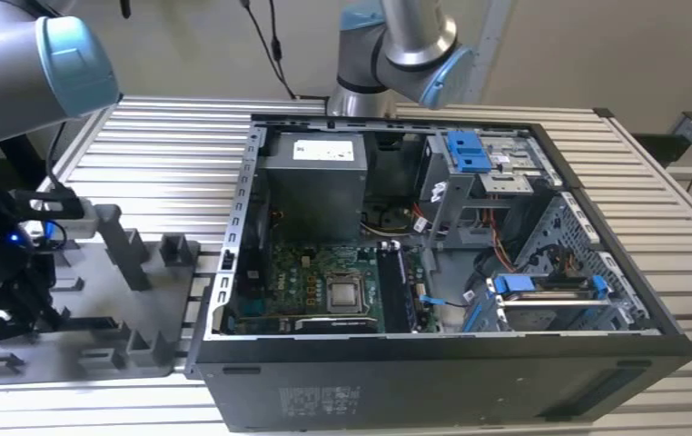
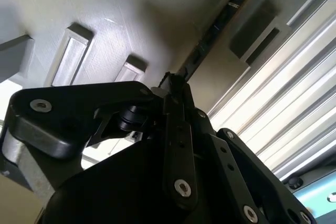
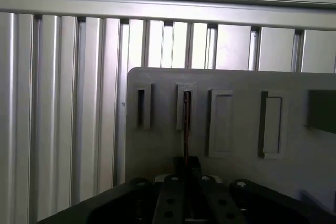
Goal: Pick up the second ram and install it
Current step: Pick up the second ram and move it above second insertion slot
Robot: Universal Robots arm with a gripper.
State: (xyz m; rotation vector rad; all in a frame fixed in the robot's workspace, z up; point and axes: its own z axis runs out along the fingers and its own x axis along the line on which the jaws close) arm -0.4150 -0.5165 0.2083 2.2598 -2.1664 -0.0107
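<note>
Ribbed aluminium tabletop (image 1: 176,136) spreads under the whole scene, with a pale wall behind it. In the exterior view the arm reaches down at the exterior view's left, and its dark tool (image 1: 9,309) hangs low over a grey holder plate (image 1: 164,309) that carries upright posts and raised blocks.

In both wrist views the tool (image 3: 186,165) (image 2: 172,85) has its fingers drawn together, clamped on the second ram (image 3: 186,124) (image 2: 207,38). The stick is seen edge-on as a thin dark line. One end is pinched between the fingertips, and the rest runs straight out ahead of the tool into a narrow slot of the holder plate (image 3: 236,82). More rectangular slots lie in a row to either side of that slot, just beside the ram. Past the plate's edge, further from the tool, the tabletop's grooves run on.

Well apart from the tool, towards the exterior view's right, an open black computer case (image 1: 443,381) lies on its side. A green motherboard (image 1: 310,282) shows inside it, along with blue plastic clips and loose cables. Another robot arm (image 1: 395,45) stands behind the case, far from the tool.
</note>
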